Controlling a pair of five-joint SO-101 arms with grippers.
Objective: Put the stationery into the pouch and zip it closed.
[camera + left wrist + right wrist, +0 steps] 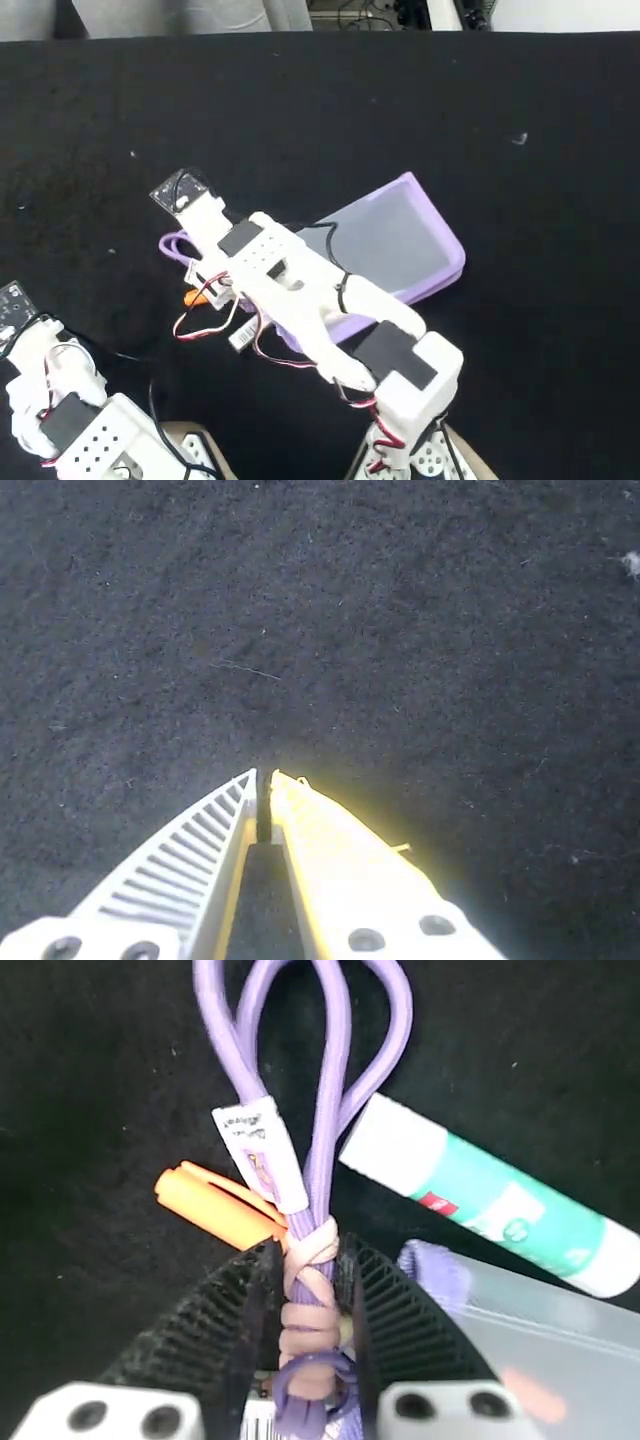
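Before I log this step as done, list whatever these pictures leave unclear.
1. High view: the right arm covers the pouch's near edge, so how far the zip is shut cannot be told.
2. Right wrist view: the right gripper, part open around the purple cord, hides one end of the orange pen.
3. Right wrist view: the pouch's contents are a blur behind its cloudy wall.
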